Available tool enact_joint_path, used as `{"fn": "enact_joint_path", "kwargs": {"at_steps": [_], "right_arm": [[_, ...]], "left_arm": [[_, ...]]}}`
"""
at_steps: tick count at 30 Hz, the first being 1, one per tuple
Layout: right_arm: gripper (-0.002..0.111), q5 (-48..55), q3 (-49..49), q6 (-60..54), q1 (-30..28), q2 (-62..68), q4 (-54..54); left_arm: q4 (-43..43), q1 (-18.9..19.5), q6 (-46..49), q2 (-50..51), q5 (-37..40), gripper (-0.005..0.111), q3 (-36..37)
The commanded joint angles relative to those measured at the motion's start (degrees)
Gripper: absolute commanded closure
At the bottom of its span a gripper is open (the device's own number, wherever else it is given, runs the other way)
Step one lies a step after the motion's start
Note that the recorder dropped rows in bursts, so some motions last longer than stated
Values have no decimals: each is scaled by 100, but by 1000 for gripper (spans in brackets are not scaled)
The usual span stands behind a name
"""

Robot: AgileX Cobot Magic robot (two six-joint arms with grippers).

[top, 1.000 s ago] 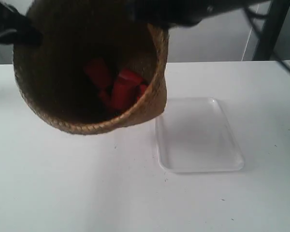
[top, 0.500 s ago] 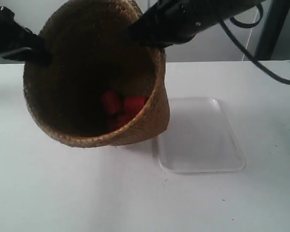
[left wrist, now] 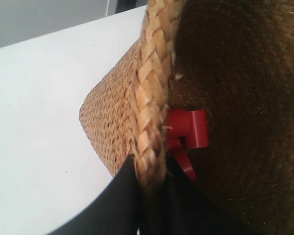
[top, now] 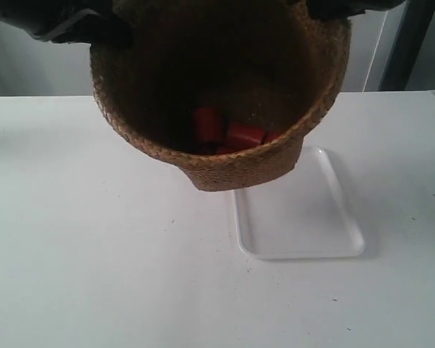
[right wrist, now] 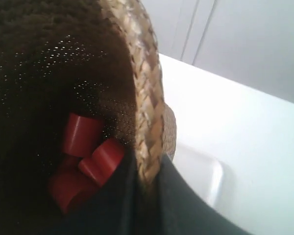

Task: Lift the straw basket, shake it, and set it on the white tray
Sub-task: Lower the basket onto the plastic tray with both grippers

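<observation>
Straw basket (top: 241, 171), rim pinched by left gripper (left wrist: 150, 169) and right gripper (right wrist: 148, 177).

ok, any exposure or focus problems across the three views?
Exterior view: the straw basket is near-black inside, though the red pieces read; the white tray barely separates from the white table. Left wrist view: braided rim fairly sharp, black fingers soft. Right wrist view: dim interior, light speckling through the weave.

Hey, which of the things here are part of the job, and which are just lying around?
Job: straw basket, white tray, left gripper and right gripper, both clamped on the basket's rim.
Not the job: red pieces inside the basket, white table, dark post behind.
</observation>
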Motion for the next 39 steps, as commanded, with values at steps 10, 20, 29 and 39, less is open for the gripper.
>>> {"fn": "enact_joint_path", "kwargs": {"at_steps": [10,20,29,39], "right_arm": [[108,-296,577,-329,-926,1,489],[108,-402,711,-483,-951,283,395],[108,-67,711,-927,-1563,350,796],[108,261,711,-1395,-1734,428,1294]], "left_arm": [[-1013,-254,718,490,-292,107,-43],[-1138,-667,876,911,-730,107,-212],[-1264,-751,876,1299,-581,107,-529],[-1756,-830,876,1535,-527,107,-582]]}}
